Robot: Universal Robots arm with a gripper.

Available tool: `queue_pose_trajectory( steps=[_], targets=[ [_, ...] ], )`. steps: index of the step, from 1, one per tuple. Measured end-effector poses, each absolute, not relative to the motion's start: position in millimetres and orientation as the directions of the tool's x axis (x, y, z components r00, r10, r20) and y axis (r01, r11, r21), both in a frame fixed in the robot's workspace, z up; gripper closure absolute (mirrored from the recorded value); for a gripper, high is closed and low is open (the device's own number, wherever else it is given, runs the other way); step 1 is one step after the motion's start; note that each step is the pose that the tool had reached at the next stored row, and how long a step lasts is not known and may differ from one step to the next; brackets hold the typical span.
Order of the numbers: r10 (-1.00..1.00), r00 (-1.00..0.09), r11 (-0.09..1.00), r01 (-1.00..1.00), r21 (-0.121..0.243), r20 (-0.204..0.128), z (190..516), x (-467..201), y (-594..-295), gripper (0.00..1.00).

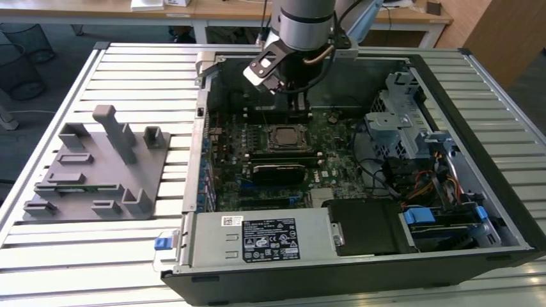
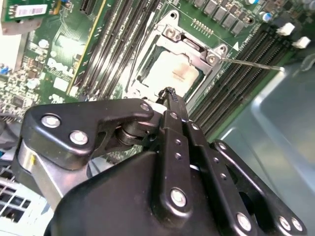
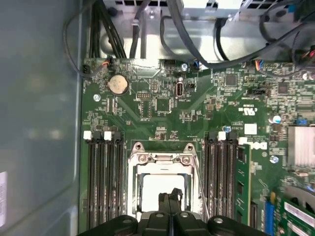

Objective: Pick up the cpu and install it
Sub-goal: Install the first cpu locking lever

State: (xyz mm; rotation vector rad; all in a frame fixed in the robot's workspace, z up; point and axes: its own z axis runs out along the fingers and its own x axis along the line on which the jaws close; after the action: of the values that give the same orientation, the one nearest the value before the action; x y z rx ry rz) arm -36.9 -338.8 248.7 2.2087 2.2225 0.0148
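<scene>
1. currently the cpu (image 3: 156, 183) lies flat in its socket on the motherboard (image 3: 162, 105), pale metal top facing up. i see it in both wrist views, and in the exterior view it sits mid-board.
2. a silvery socket frame (image 3: 161, 158) surrounds the chip on all sides. i cannot tell from these views whether the frame is latched.
3. my hand (image 3: 171, 195) hangs directly over the cpu with its fingertips (image 2: 169, 92) drawn together. the two fingers meet along a thin line and nothing is caught between them.
4. i cannot tell whether the tips touch the chip's top or stop just above it.
5. rows of memory slots (image 3: 104, 177) run along both sides of the socket, and one green memory module (image 3: 241, 182) stands in a slot on one side.
6. a round coin battery (image 3: 118, 84) sits on the board well apart from the socket, near black cables.
7. in the exterior view the arm (image 1: 303, 25) reaches down into the open computer case (image 1: 341, 272).
8. the case lies on a slatted desk (image 1: 94, 256), with a grey parts fixture (image 1: 98, 166) beside it toward the exterior view's left.
</scene>
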Motion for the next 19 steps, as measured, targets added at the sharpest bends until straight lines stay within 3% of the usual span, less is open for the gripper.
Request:
queue_pose_trajectory(
  steps=[5,19],
  targets=[
    [1.0,-0.009,0.009,1.0,0.012,0.001,258.6,-36.9,-338.7,0.89],
    [0.982,-0.187,0.187,0.982,0.011,-0.008,256.5,-41.1,-338.8,0.89]
  ],
)
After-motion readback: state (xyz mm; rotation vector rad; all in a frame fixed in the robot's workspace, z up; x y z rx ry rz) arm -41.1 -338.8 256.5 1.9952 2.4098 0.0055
